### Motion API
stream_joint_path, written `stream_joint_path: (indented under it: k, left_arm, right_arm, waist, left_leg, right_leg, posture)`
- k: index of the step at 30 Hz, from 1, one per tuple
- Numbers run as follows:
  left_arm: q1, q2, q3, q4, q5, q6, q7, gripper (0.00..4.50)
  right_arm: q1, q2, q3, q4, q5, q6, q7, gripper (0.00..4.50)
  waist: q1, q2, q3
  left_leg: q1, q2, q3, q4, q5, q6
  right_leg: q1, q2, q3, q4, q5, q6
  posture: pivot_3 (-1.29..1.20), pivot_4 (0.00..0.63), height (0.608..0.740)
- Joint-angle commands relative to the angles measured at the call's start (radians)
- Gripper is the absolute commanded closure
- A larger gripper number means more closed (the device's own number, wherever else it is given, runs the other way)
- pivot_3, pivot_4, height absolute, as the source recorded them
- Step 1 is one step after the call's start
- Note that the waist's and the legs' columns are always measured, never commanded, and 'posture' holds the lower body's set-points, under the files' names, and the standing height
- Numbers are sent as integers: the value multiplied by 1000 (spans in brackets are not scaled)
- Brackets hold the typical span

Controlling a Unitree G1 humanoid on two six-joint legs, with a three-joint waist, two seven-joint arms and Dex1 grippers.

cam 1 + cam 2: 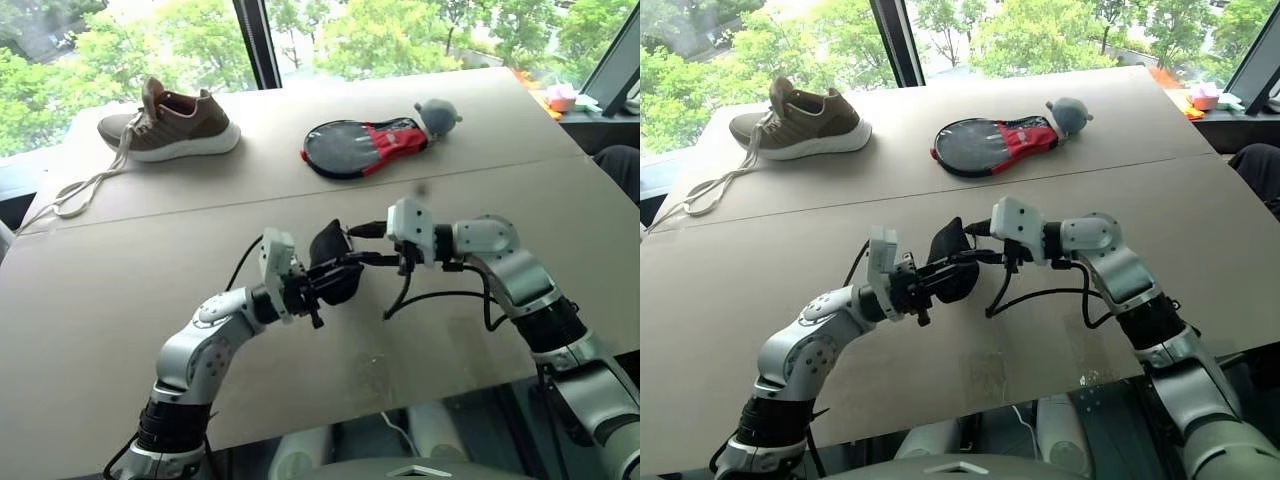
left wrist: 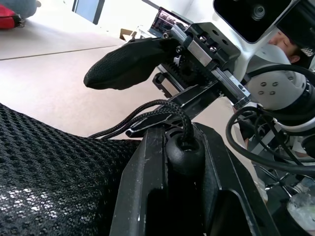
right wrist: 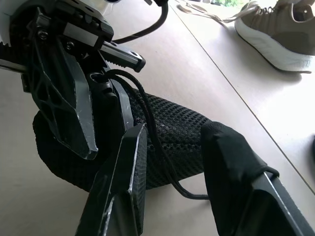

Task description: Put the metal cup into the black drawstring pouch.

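Our left gripper (image 1: 318, 288) jaws pinch the black drawstring pouch (image 1: 333, 265) at its cord; right gripper (image 1: 362, 258) jaws spread beside it.

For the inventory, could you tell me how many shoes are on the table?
1: the brown shoe with a white sole lies at the table's far left corner, laces trailing off to its left. No second shoe is visible.
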Motion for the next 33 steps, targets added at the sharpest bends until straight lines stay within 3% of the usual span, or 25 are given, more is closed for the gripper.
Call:
stream_joint_path:
  k: [1, 3, 4, 8, 19, 33]
  left_arm:
    - [-5, 1, -5, -55, -28, 9, -5, 4281]
    - [-3, 1, -3, -58, -30, 12, -3, 4281]
    - [-2, -1, -1, -60, -30, 12, 0, 4281]
    - [6, -10, 5, -64, -29, 7, 13, 4281]
    - [6, -25, -4, -53, -22, -12, 32, 4281]
    - [-8, -26, -19, -11, 7, -68, 47, 4281]
  right_arm:
    - [-36, 68, 9, 21, 20, -79, 59, 2759]
    - [-33, 100, -9, 32, 39, -60, 52, 2759]
    - [-29, 113, -22, 34, 46, -47, 42, 2998]
    - [-18, 127, -66, 35, 47, -12, 19, 4441]
    - [-28, 220, -258, -53, 225, 228, -192, 4441]
    - [-215, 321, -593, -107, 657, 571, -580, 4441]
  waist:
    - [0, 0, 0]
    - [0, 0, 0]
    - [0, 0, 0]
    - [1, 0, 0]
    - [3, 0, 0]
    - [2, 1, 0]
  left_leg:
    - [0, 0, 0, 0, 0, 0]
    - [0, 0, 0, 0, 0, 0]
    - [0, 0, 0, 0, 0, 0]
    - [0, 0, -1, 0, 0, 0]
    - [0, 0, -1, 0, 0, -1]
    - [-1, 0, -1, 0, 0, 0]
  right_leg:
    - [0, 0, 0, 0, 0, 0]
    - [0, 0, 0, 0, 0, 0]
    - [0, 0, 0, 0, 0, 0]
    - [0, 0, 0, 0, 0, 0]
    - [0, -1, 0, 0, 0, 0]
    - [-1, -1, 0, 0, 0, 0]
  posture:
    - [0, 150, 740]
    - [0, 150, 740]
    - [0, 150, 740]
    - [0, 150, 740]
    - [0, 150, 740]
    - [0, 150, 740]
